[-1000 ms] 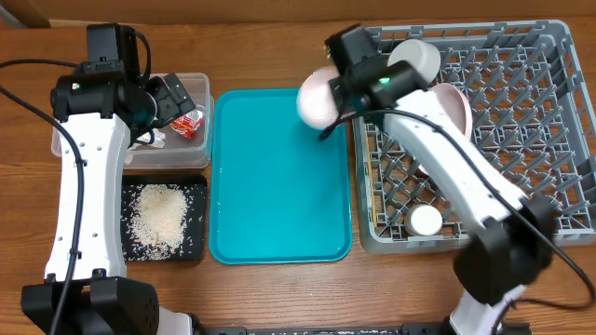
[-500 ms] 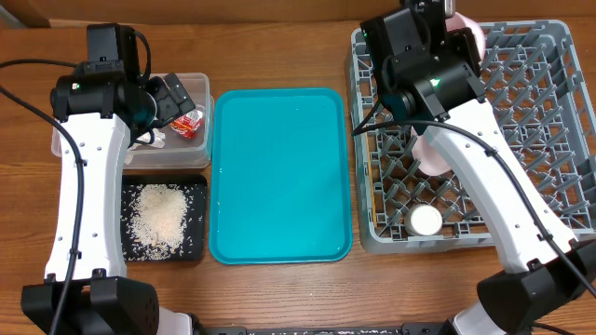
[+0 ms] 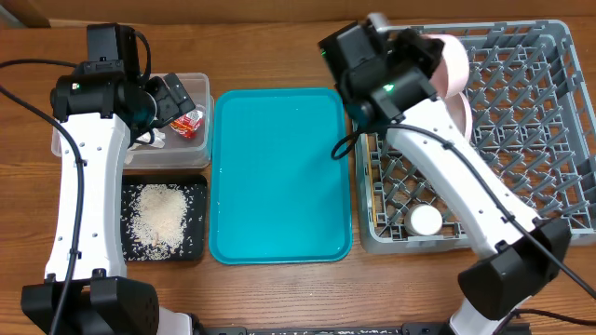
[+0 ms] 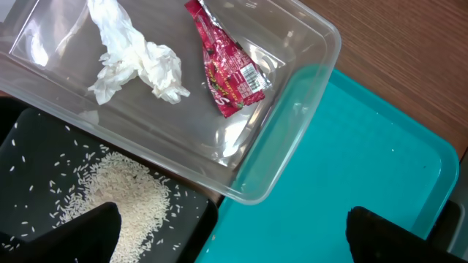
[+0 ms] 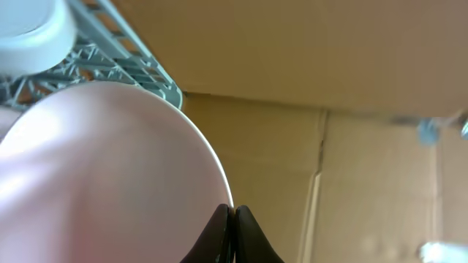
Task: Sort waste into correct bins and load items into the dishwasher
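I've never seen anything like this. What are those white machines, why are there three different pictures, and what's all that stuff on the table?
Those are two robot arms at a wooden table, each ending in a two-finger gripper. One picture looks down from above. The other two come from a small camera on each wrist. On the table lie a teal tray, a clear tub holding a crumpled tissue and a red wrapper, a black tray with rice, and a grey dish rack with a white cup in it. The left gripper hangs open over the tub, holding nothing. The right gripper is pinched shut on the rim of a pink bowl, held over the rack.
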Tool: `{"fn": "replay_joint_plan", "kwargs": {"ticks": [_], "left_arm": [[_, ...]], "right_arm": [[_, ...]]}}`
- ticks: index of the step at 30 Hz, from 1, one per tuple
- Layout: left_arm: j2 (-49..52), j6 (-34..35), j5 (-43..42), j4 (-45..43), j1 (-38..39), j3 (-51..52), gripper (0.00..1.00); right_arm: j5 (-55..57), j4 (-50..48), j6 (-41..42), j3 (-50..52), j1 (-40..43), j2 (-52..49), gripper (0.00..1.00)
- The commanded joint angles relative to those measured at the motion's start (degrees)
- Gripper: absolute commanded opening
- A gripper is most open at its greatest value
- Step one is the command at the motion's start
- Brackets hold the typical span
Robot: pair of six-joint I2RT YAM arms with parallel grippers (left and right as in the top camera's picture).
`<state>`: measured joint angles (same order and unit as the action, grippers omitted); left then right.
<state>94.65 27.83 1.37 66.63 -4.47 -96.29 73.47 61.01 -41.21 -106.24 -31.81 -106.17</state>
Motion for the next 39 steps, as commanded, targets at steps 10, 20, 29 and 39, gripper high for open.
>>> {"fn": "replay_joint_plan", "kwargs": {"ticks": [10, 20, 29, 39], "left_arm": [[-0.3, -1.2, 0.5, 0.0, 0.4, -0.5, 1.0], [-0.3, -1.2, 0.5, 0.0, 0.4, -0.5, 1.0], [-0.3, -1.2, 0.5, 0.0, 0.4, -0.5, 1.0], [-0.3, -1.2, 0.5, 0.0, 0.4, -0.5, 1.0]], "right_arm": [[2.6, -0.7, -8.5, 3.3, 2.6, -7.0, 0.04], [2.1, -0.7, -8.3, 3.9, 2.6, -10.7, 0.04], [-1.2, -0.7, -8.1, 3.9, 2.6, -12.8, 0.04], [-6.0, -1.0, -6.3, 3.9, 2.4, -15.3, 0.04]]}}
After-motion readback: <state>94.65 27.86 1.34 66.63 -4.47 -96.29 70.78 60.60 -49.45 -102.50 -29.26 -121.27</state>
